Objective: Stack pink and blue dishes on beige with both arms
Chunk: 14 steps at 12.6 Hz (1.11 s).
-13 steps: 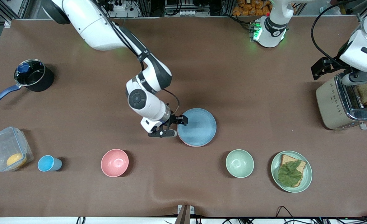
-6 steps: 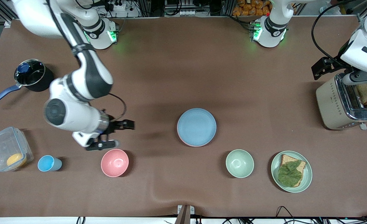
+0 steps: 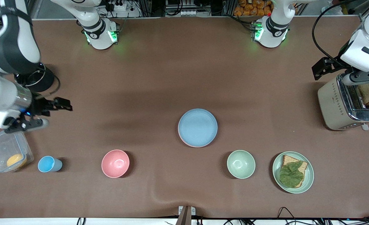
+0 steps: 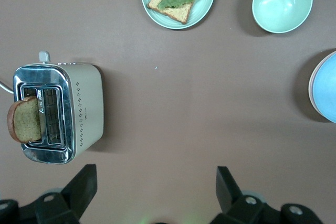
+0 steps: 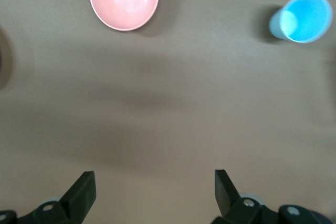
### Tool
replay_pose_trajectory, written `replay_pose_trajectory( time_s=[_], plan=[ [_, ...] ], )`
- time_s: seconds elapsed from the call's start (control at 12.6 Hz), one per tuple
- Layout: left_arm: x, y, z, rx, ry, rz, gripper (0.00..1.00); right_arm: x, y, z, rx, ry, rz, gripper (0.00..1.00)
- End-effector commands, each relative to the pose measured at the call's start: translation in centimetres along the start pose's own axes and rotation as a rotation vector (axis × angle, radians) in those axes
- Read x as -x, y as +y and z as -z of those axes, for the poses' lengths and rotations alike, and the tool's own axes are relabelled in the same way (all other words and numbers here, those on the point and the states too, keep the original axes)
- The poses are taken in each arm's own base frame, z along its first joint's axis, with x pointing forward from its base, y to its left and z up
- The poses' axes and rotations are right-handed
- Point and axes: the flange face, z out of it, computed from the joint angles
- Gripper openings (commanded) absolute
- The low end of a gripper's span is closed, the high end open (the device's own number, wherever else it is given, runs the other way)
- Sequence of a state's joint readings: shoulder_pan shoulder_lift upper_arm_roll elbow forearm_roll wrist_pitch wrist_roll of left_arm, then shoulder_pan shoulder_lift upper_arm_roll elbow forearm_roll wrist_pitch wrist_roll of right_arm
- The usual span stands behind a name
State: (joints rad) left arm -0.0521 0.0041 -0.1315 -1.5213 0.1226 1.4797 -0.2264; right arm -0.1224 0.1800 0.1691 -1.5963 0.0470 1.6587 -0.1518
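Observation:
The light blue plate (image 3: 197, 127) lies flat mid-table on top of the pink plate (image 3: 184, 142), of which only a thin rim shows. No beige plate is visible; whatever lies under the stack is hidden. My right gripper (image 3: 57, 115) hangs open and empty over the table's right-arm end, between the pot and the clear container. In the right wrist view the right gripper (image 5: 155, 190) holds nothing. My left gripper (image 3: 344, 74) waits open over the toaster. The left wrist view has the left gripper (image 4: 156, 182) empty and the blue plate (image 4: 326, 90) at the frame's edge.
A black pot (image 3: 43, 82) and a clear container (image 3: 7, 150) sit at the right arm's end. A blue cup (image 3: 48, 164), pink bowl (image 3: 115, 163), green bowl (image 3: 240, 164) and green plate with bread (image 3: 309, 175) line the side nearest the front camera. The toaster (image 3: 337, 103) holds toast.
My right gripper has left the blue plate's rim and swung away to the right arm's end of the table, open. The blue plate stays on the pink one. The left arm has not moved.

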Motion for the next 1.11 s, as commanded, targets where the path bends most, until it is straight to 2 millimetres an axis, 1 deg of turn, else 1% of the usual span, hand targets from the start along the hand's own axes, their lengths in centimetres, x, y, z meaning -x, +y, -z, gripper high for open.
replay_pose_trajectory(
  time_s=[0.0, 0.08, 0.16, 0.24, 0.32, 0.56, 0.8, 1.03],
  plan=[
    [0.1, 0.2, 0.0, 0.0, 0.002, -0.001, 1.0, 3.9, 1.0, 3.2, 0.064, 0.033, 0.037, 1.0],
    [0.0, 0.0, 0.1, 0.0, 0.003, 0.002, 1.0, 4.4, 1.6, 4.4, 0.076, 0.051, 0.068, 1.0],
    [0.0, 0.0, 0.0, 0.0, 0.001, 0.002, 1.0, 5.4, 2.6, 5.8, 0.084, 0.071, 0.049, 1.0],
    [-0.1, 0.1, -0.2, 0.0, -0.002, 0.001, 1.0, 6.1, 2.9, 6.7, 0.091, 0.085, 0.04, 1.0],
    [-0.1, 0.1, -0.2, 0.002, -0.001, 0.001, 1.0, 6.5, 4.1, 7.2, 0.091, 0.091, 0.015, 1.0],
    [-0.4, 0.2, -0.3, 0.004, 0.004, 0.002, 1.0, 7.4, 6.6, 8.2, 0.083, 0.097, -0.033, 1.0],
    [-0.5, 0.2, -0.3, 0.007, 0.006, 0.002, 1.0, 7.7, 6.2, 9.5, 0.08, 0.08, -0.041, 1.0],
    [-0.5, 0.3, -0.2, 0.017, 0.015, 0.001, 1.0, 7.5, 5.7, 9.5, 0.08, 0.078, -0.033, 1.0]
  ],
)
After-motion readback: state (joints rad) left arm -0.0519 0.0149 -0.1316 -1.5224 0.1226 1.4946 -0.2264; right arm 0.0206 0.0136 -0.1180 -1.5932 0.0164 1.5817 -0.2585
